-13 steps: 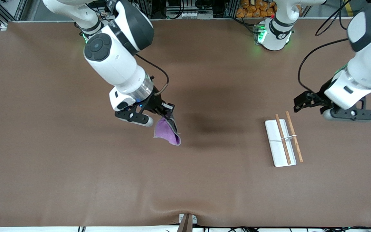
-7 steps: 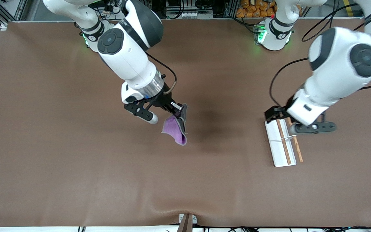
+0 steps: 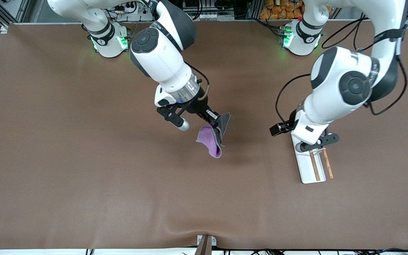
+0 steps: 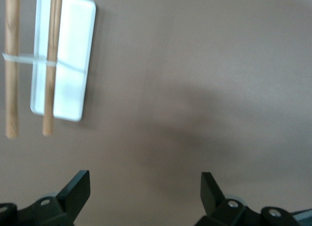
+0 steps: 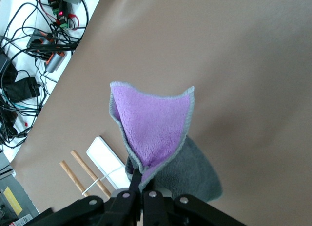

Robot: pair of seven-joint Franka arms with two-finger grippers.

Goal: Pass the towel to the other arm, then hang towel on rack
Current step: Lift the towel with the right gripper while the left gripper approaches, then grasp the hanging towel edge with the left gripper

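My right gripper [image 3: 214,122] is shut on a corner of the towel [image 3: 211,139], which hangs folded above the middle of the table, purple inside and dark grey outside. In the right wrist view the towel [image 5: 151,123] rises from the shut jaws of my right gripper [image 5: 141,181]. The rack [image 3: 308,175] lies toward the left arm's end, its white base and two brown rods [image 3: 315,166] partly covered by the left hand. My left gripper [image 3: 281,129] is open and empty over the table beside the rack. The left wrist view shows my left gripper [image 4: 145,183] with jaws wide apart over bare table, and the rack [image 4: 73,55] off to one side.
A brown mat [image 3: 83,170] covers the whole table. The arm bases [image 3: 301,35] stand along the edge farthest from the front camera. Cables and electronics [image 5: 34,46] lie off the table's edge in the right wrist view.
My right arm has carried the towel toward the left arm's end of the table. My left arm has swung in over the rack toward the towel.
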